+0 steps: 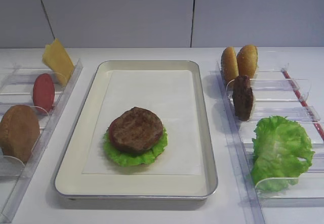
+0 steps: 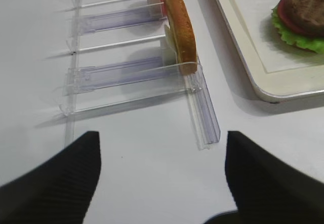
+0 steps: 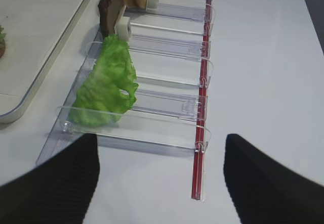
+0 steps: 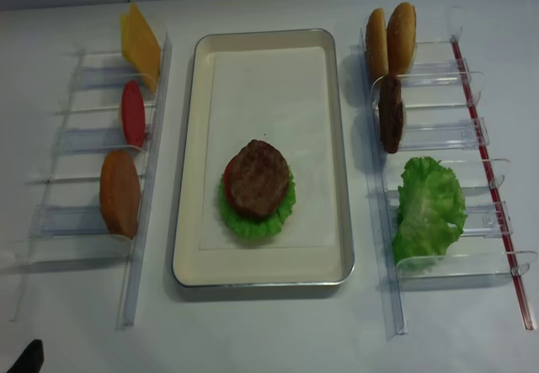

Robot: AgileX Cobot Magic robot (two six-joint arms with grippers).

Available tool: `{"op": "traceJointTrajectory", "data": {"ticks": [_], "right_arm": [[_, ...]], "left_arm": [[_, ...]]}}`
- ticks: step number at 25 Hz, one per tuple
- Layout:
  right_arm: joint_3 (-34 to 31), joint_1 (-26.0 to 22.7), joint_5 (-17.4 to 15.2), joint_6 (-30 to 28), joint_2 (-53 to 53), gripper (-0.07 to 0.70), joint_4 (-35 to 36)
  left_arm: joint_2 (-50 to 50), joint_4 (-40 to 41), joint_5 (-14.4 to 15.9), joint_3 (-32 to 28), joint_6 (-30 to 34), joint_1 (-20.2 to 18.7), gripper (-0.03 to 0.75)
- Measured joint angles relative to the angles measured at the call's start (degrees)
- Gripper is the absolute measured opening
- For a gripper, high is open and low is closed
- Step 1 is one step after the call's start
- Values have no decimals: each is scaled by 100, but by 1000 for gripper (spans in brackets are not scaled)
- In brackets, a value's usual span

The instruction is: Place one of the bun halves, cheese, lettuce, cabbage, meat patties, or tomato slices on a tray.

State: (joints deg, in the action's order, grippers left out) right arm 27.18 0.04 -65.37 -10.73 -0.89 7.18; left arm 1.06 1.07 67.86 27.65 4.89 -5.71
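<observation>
**Next layer for the stack: approach and materials**

The large rectangular cream tray with a raised metal-edged rim [image 1: 208, 148] lay at the table centre, between the two racks. On its white paper liner [image 1: 152, 97] sat a stack: a brown bun half at the bottom, a ruffled bright green lettuce leaf [image 1: 132, 155] on it, a matte red tomato slice [image 1: 111, 131] showing at the left edge, and a dark brown, grainy meat patty [image 1: 136, 129] on top.

A sensible next layer was the thin pale yellow-orange cheese slice [image 1: 57, 59], standing on edge at the far end of the left clear plastic rack [image 4: 143, 247]. It looked thin and smooth, so it would best be pinched across its flat faces, lifted straight out of its slot, then laid level on the patty.

The left gripper [image 2: 162, 173] and right gripper [image 3: 159, 176] each hung over bare table beside their racks, jaws spread wide and holding nothing
</observation>
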Motion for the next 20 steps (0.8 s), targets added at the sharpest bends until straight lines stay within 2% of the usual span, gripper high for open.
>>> {"op": "traceJointTrajectory", "data": {"ticks": [20], "right_arm": [[0,0,0,-11,0,522,31]], "left_arm": [[0,0,0,0,0,0,484]]}}
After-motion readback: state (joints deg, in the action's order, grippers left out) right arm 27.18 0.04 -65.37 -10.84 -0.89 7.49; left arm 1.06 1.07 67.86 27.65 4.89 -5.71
